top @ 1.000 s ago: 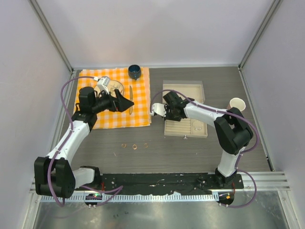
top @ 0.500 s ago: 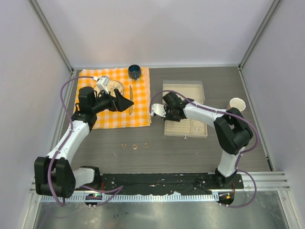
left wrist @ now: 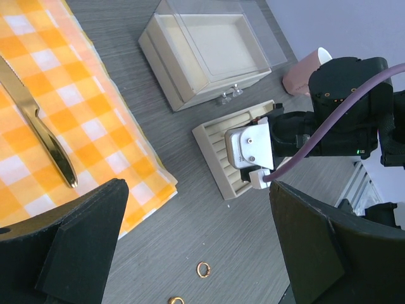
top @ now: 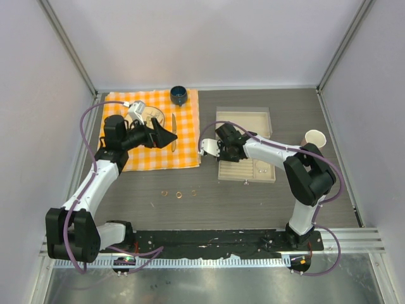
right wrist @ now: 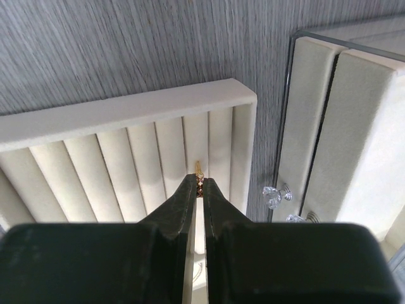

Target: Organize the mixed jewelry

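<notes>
Over the slotted tray [right wrist: 126,107], at right, a small gold ring [right wrist: 199,170] is held clamped between the jaws of the right gripper [right wrist: 198,182], which has been kept in place above the grooves; seating is judged imminent. Further rings [top: 179,194] are left loose nearer. The left gripper [top: 163,134] is held wide apart.

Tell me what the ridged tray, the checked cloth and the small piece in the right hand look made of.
Ridged tray: beige, matte, padded rolls, likely velvety fabric over foam. Checked cloth: thin woven fabric, its edge limp and layered. The small piece pinched in the right hand: gold-toned, shiny, probably metal; too small to tell more.
</notes>
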Tool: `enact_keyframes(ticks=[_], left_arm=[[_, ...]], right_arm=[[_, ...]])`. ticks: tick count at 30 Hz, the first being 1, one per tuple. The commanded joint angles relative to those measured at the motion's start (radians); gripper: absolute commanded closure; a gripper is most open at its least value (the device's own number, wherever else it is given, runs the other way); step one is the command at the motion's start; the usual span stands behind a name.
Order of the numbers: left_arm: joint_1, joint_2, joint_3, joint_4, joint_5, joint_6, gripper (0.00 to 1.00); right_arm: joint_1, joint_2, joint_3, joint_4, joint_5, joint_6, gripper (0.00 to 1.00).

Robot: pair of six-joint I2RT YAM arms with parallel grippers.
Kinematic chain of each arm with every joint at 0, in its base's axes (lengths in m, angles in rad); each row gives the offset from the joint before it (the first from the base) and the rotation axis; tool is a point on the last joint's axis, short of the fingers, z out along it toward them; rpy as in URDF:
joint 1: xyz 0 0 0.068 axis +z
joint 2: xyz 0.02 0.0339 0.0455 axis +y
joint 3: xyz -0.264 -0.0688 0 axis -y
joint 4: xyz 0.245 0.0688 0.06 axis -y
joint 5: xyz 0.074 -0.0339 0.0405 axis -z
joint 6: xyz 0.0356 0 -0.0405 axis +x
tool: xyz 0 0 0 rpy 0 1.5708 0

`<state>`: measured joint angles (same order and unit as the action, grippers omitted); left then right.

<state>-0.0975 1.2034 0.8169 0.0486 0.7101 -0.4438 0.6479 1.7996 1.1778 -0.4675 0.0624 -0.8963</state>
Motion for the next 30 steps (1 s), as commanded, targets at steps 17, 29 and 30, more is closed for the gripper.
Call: enact_keyframes(ticks=[17, 29, 30], left_arm=[[0.008, -0.002, 0.022, 0.046, 0.028, -0.013, 0.0], [0.013, 0.002, 0.021, 0.053, 0.037, -0.022, 0.0], [0.013, 0.004, 0.019, 0.054, 0.04, -0.026, 0.0]], right_arm=[[0.025, -0.046, -0.037, -0.003, -0.019, 0.002, 0.99], [0.03, -0.057, -0.038, -0.003, -0.013, 0.005, 0.99], [0.029, -0.059, -0.038, -0.005, -0.013, 0.005, 0.99]])
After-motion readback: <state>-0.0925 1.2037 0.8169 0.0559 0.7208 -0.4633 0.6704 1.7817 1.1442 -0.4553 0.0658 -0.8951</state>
